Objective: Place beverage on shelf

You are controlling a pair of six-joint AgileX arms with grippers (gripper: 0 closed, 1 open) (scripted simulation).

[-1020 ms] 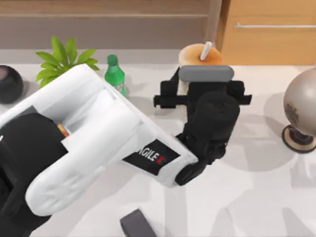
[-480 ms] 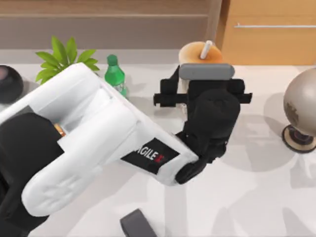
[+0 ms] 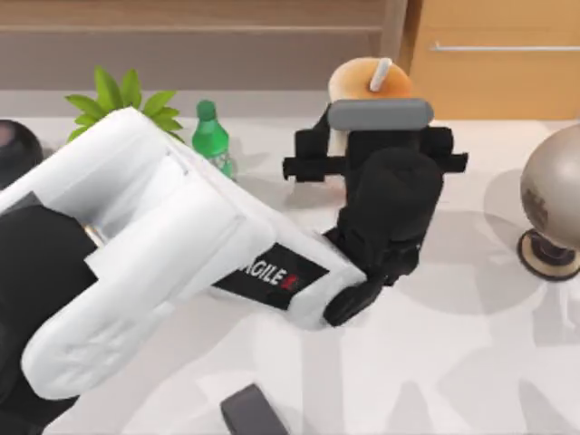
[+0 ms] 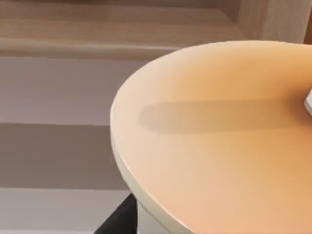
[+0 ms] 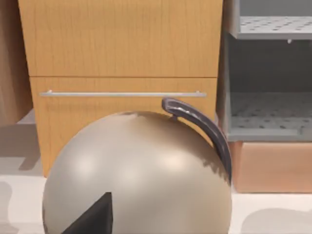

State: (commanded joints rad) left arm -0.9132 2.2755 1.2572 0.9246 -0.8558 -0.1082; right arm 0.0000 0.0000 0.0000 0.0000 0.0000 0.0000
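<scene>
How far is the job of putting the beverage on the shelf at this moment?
Done: the left gripper has reached the beverage, and the left wrist view shows the cup's orange top close under the camera. In hand: the cup appears held near the table's back edge, in front of the shelf, though the fingers are hidden. Left: carry it over the board, set it down and let go. The right arm looks parked beside the globe.

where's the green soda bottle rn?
Top view: the green soda bottle stands at the table's back, left of centre, between the potted plant and the left arm's wrist.
</scene>
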